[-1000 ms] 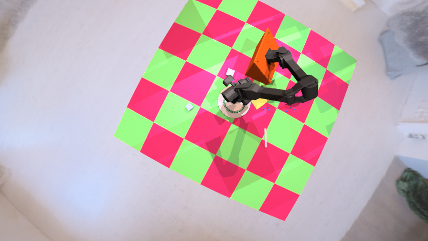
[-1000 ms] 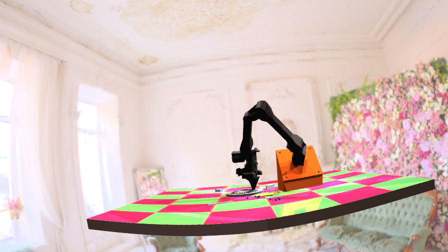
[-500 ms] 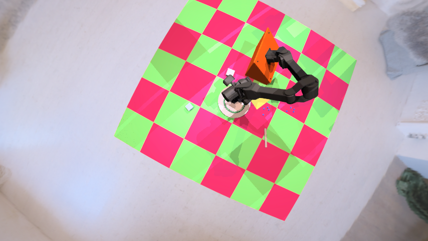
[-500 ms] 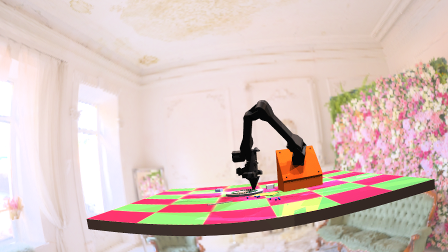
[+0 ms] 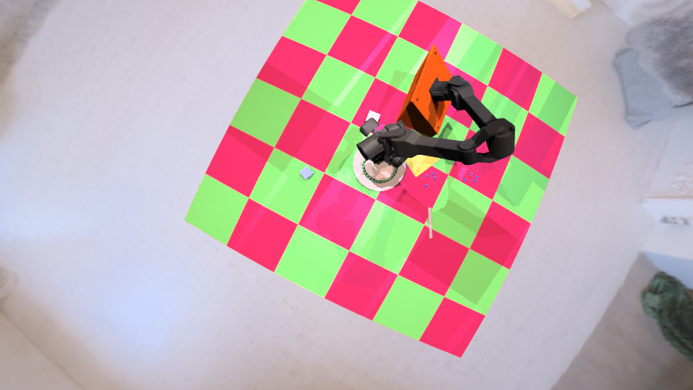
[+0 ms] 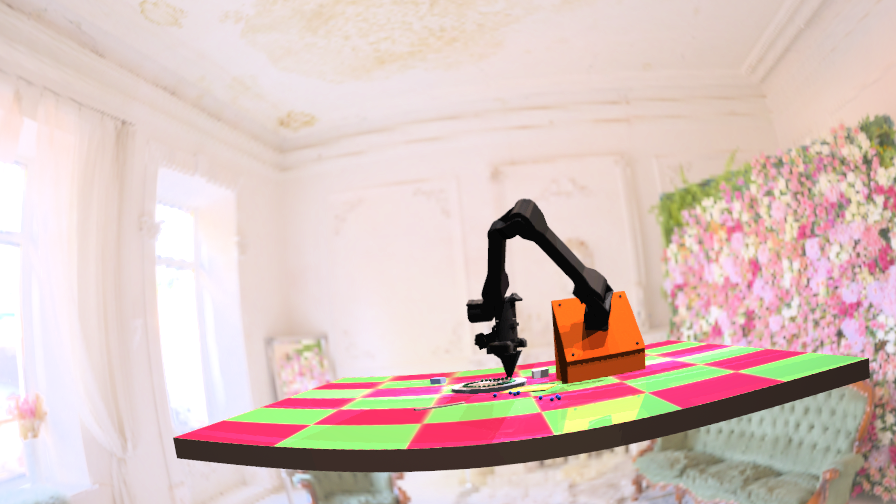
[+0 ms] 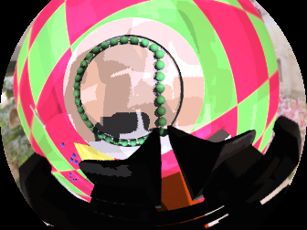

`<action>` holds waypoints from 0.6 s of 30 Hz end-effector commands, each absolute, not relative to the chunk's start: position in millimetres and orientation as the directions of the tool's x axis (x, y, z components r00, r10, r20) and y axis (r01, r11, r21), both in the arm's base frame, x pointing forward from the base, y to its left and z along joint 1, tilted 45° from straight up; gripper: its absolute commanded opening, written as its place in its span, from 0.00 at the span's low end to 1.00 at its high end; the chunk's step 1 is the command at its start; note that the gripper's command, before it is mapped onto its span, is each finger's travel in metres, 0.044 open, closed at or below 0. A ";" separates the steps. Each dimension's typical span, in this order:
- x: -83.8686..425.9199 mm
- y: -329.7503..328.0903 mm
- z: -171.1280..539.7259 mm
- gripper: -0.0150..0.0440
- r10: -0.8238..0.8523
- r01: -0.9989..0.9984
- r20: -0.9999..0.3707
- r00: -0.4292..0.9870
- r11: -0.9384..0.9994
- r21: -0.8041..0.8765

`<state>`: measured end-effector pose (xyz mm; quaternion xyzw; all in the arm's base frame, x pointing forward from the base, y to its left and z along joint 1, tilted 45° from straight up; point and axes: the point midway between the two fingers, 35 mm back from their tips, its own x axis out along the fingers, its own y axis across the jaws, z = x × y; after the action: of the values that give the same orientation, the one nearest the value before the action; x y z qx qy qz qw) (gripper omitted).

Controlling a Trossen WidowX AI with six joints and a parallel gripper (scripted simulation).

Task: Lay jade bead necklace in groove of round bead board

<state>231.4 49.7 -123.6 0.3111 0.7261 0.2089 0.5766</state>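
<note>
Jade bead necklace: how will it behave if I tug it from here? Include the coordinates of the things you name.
The jade bead necklace [image 5: 379, 182] [image 7: 160, 88] will probably flex, since one run cuts straight across the groove's circle. Its round beads may roll or slip from the fingertips. Pulling could unseat beads lying along the groove.

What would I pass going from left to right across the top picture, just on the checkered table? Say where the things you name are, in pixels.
Pale block [image 5: 305, 172] [image 6: 437, 381], round bead board [image 5: 359, 177] [image 6: 460, 389] [image 7: 194, 78], thin pale stick [image 5: 430, 224] [image 6: 438, 406].
</note>
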 end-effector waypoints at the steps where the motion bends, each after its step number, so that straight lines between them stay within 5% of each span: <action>1: 228.3 49.2 -124.4 0.25 0.691 0.211 -0.708 -0.149 0.721 0.660; 11: 227.1 54.5 -129.7 0.25 0.691 0.211 -0.708 -0.149 0.721 0.660; 18: 229.7 52.8 -127.8 0.57 0.689 0.203 -0.710 -0.145 0.723 0.660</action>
<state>229.5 52.8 -128.2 0.3072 0.7270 0.2103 0.5769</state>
